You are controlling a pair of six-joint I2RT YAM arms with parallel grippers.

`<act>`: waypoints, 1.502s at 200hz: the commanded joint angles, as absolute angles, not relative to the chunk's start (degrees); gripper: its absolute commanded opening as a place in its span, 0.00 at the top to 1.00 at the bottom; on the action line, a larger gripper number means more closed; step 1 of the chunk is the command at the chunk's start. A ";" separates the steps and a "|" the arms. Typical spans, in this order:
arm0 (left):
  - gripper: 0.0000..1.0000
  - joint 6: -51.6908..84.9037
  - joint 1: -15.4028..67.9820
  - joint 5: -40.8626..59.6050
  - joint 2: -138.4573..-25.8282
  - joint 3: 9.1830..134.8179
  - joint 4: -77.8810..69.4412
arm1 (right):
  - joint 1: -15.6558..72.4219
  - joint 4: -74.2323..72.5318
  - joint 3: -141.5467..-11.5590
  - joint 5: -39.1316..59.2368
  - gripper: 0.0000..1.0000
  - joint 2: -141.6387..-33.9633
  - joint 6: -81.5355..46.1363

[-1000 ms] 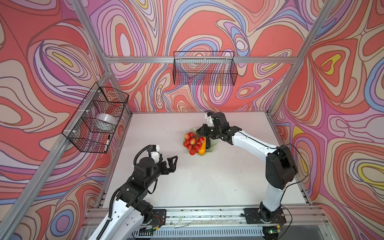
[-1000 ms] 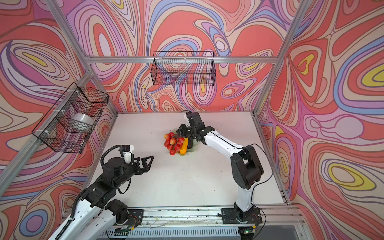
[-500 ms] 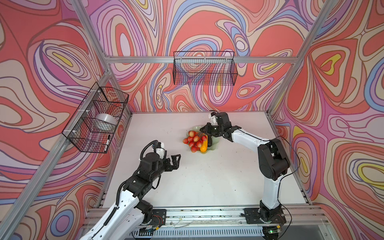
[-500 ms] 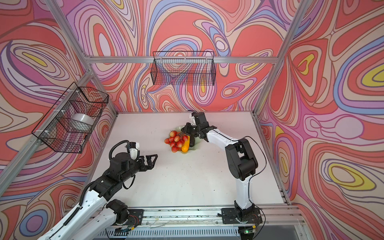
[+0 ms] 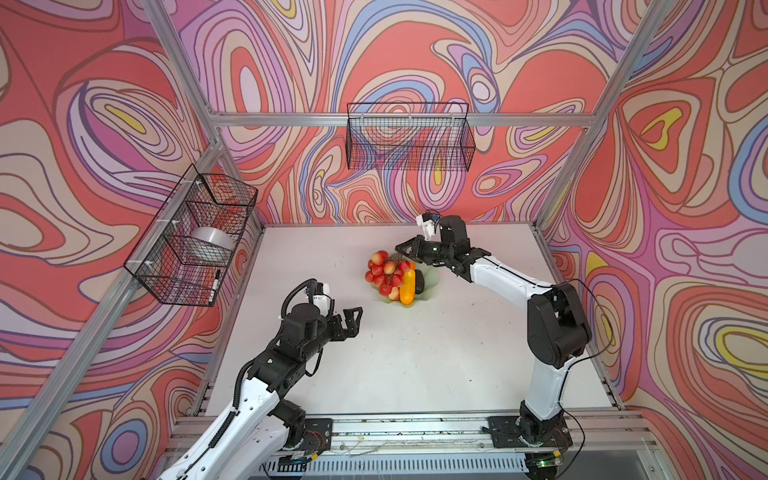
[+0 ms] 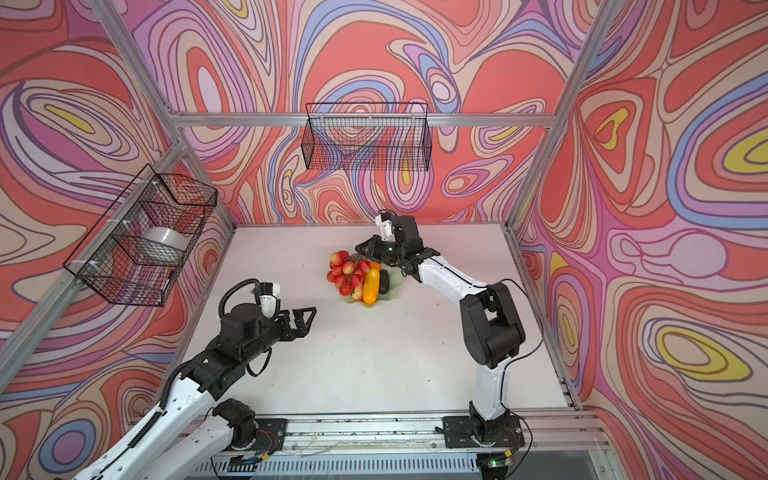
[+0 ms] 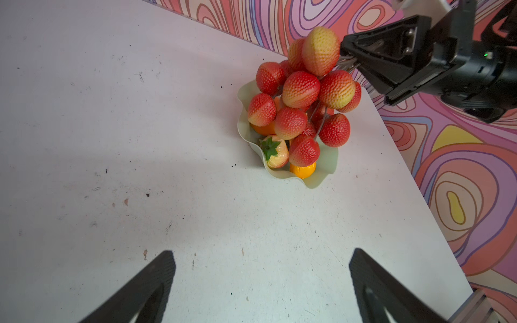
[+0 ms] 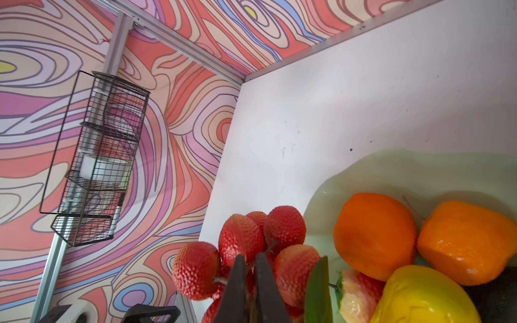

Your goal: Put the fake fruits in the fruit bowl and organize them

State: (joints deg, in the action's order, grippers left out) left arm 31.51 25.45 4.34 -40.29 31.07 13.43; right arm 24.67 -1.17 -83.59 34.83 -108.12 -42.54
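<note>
— So, how far along, going by the top views?
— Nearly done, I'd judge. The fruit bowl (image 5: 434, 279) sits on the table (image 5: 415, 365) toward the back wall, with the elongated yellow fruit (image 5: 408, 287) and avocado (image 5: 420, 282) lying in it. The right gripper (image 5: 400, 249) holds the red berry cluster (image 5: 384, 272) over the bowl's left rim. The left gripper (image 5: 352, 323) hangs spread and empty, well apart.
— Left wrist?
— The cluster hides most of the bowl. I can't tell whether it rests or dangles.
— Right wrist?
— The jaws are pressed together on the cluster's stem. The round orange (image 8: 373, 235) and blocky orange (image 8: 467, 240) are inside; the avocado is cut off. Releasing the cluster seems to be what's left.
</note>
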 commanded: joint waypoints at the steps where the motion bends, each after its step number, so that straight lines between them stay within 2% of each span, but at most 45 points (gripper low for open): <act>1: 0.02 31.12 25.14 4.66 -39.16 32.78 12.30 | 23.54 -3.60 -83.16 35.42 1.00 -105.96 -43.15; 62: 0.02 30.17 25.18 4.22 -37.89 32.74 12.61 | 21.12 -4.88 -79.58 35.07 1.00 -110.58 -42.62; 97: 0.01 28.34 25.19 2.56 -38.06 33.83 12.30 | 20.25 -1.89 -80.04 31.42 1.00 -112.61 -40.96; 112: 0.01 27.63 25.14 1.63 -38.40 34.34 12.15 | 19.39 -0.95 -80.24 30.55 0.83 -113.11 -40.73; 128: 0.01 26.82 25.20 1.05 -38.67 34.78 11.87 | 18.92 0.67 -80.81 29.44 0.69 -113.31 -39.56; 140: 0.01 26.35 25.14 0.67 -38.84 35.01 11.54 | 18.81 2.10 -81.38 28.13 0.54 -112.86 -38.27; 149: 0.01 25.89 25.18 0.42 -38.93 35.15 11.43 | 18.76 2.15 -81.14 26.90 0.29 -111.91 -37.57; 156: 0.01 25.54 25.15 0.21 -39.14 35.24 11.26 | 18.80 2.41 -81.04 25.62 0.05 -111.13 -37.01; 159: 0.01 25.38 25.18 0.07 -39.20 35.27 11.17 | 18.81 2.64 -81.04 25.07 0.02 -110.87 -36.74; 198: 0.00 19.72 25.14 -4.46 -41.35 36.39 9.26 | 18.66 7.25 -80.26 11.33 0.02 -103.98 -30.65; 226: 0.00 16.17 25.14 -15.29 -47.64 34.21 0.10 | 18.15 0.74 -67.94 0.96 0.01 -91.57 -25.43; 257: 0.00 4.90 24.20 -23.71 -62.83 30.30 -17.93 | 17.08 -4.29 -53.01 -10.88 0.01 -77.91 -18.90; 271: 0.00 4.23 19.16 -19.71 -68.81 27.88 -24.27 | 16.48 -8.88 -45.46 -17.91 0.02 -74.30 -14.95; 282: 0.00 7.15 15.02 -14.48 -69.30 31.91 -18.24 | 14.95 -13.18 -40.01 -21.46 0.02 -73.44 -12.38; 300: 0.00 3.26 12.95 -14.01 -69.69 25.40 -32.09 | 11.79 -21.35 -32.54 -24.10 0.02 -74.79 -10.26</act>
